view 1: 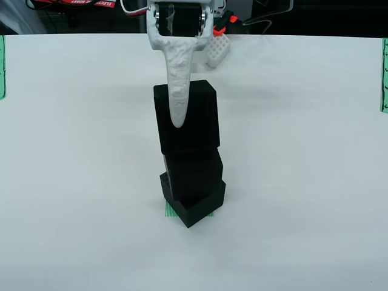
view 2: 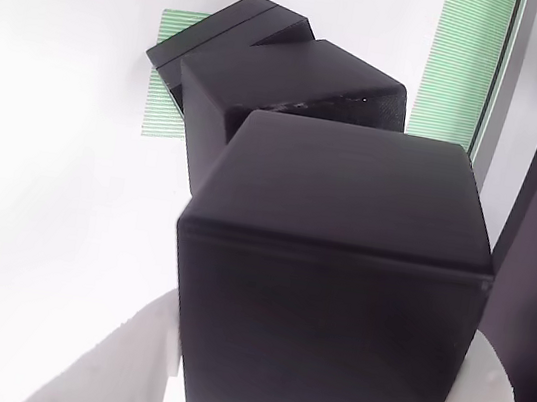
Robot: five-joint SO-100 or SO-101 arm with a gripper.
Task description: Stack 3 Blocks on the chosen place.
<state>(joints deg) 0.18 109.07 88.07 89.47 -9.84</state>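
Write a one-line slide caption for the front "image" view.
White gripper holds the top black cube on two stacked, slightly twisted cubes over the green striped patch, on a white table.

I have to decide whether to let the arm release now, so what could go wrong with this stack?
1. The bottom cube and middle cube are twisted against each other, so support for the top cube is uneven; it may tip on release.
2. The gripper holds the top cube; opening unevenly might drag it sideways.
3. The bottom cube only partly covers the green patch, so a nudge could shift the stack off it.
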